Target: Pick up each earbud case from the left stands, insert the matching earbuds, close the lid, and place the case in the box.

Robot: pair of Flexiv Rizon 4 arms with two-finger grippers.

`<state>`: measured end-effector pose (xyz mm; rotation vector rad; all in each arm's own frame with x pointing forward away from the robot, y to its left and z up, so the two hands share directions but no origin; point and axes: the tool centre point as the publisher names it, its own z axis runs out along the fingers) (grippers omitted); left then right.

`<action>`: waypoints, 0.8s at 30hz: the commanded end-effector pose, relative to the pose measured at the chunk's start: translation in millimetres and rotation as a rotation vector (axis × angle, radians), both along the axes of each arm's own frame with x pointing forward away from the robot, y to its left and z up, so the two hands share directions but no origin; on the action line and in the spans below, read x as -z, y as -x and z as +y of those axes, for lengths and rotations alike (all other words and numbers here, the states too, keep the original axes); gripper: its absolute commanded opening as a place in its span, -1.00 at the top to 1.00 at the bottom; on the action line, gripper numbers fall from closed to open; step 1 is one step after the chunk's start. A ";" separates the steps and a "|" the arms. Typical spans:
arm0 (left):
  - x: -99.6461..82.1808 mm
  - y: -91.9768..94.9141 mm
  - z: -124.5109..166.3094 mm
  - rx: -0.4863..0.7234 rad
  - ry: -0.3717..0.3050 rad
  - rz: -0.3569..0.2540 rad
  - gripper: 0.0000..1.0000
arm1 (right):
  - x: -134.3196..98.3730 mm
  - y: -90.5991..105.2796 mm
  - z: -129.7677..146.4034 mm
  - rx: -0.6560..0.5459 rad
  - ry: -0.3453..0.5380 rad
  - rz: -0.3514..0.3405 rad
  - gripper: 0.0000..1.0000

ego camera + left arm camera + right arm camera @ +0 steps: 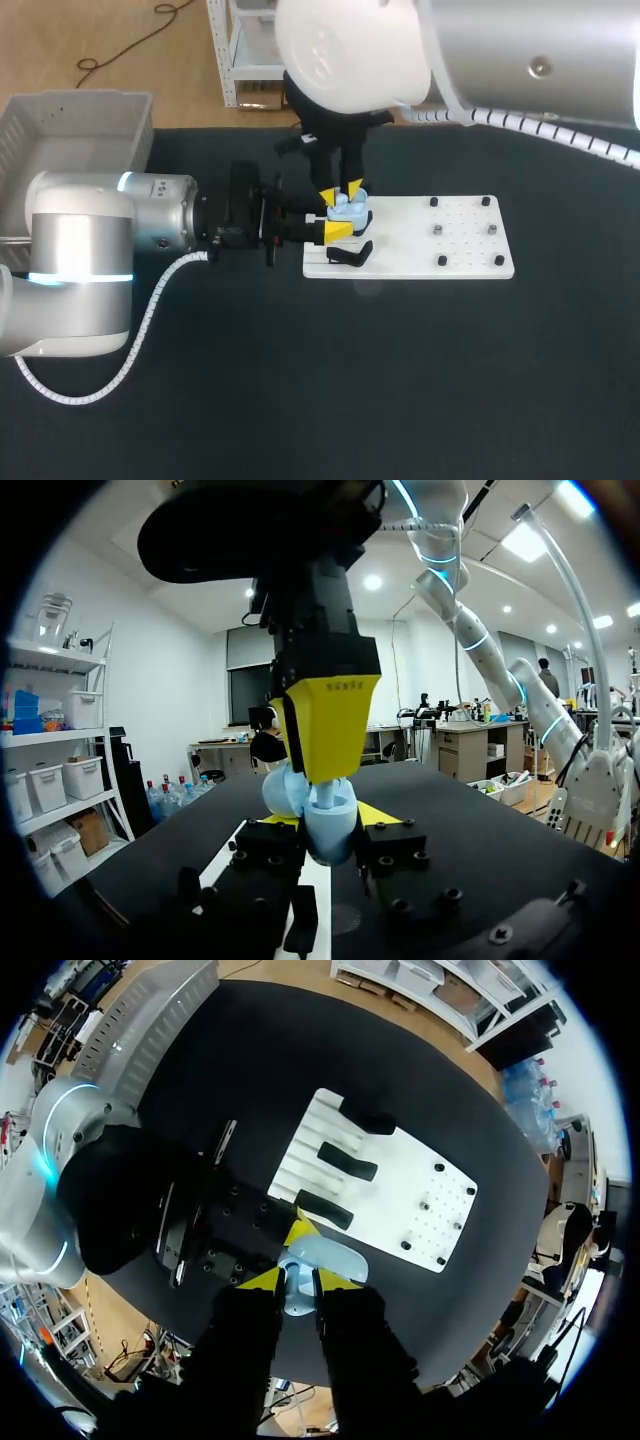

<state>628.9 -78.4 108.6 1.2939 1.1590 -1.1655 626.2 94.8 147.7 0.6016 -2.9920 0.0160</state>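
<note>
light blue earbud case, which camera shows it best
Left wrist view: the light blue earbud case is close and side-on. The right wrist view shows its top from above; the head view only a small patch.

Pale blue case (350,209), white board (462,248).

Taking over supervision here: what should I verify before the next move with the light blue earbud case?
1. Light blue plastic earbud case by the flat white board's left end: ok.
2. Left gripper closed on the case from two sides: ok.
3. Right gripper directly over the case: ok.
4. Right gripper's hold on anything: cannot tell.
5. Case lid closed: cannot tell.
6. Grey plastic box in view beyond the left arm: ok.
</note>
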 end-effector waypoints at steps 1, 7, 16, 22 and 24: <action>0.6 1.0 0.1 -0.003 0.002 -0.002 1.00 | -0.1 -1.4 0.9 0.001 0.002 0.001 1.00; 0.6 1.0 0.1 -0.003 0.002 -0.002 1.00 | 1.5 -2.5 2.4 -0.001 0.003 0.003 1.00; 0.6 1.0 0.1 -0.003 0.002 -0.002 1.00 | 5.8 -4.8 3.1 -0.001 0.012 0.008 1.00; 0.6 1.0 0.1 -0.003 0.002 -0.002 1.00 | 8.3 -5.9 3.4 0.000 0.017 0.011 1.00; 0.6 1.0 0.1 -0.003 0.002 -0.002 1.00 | 8.8 -6.3 3.5 0.000 0.018 0.011 1.00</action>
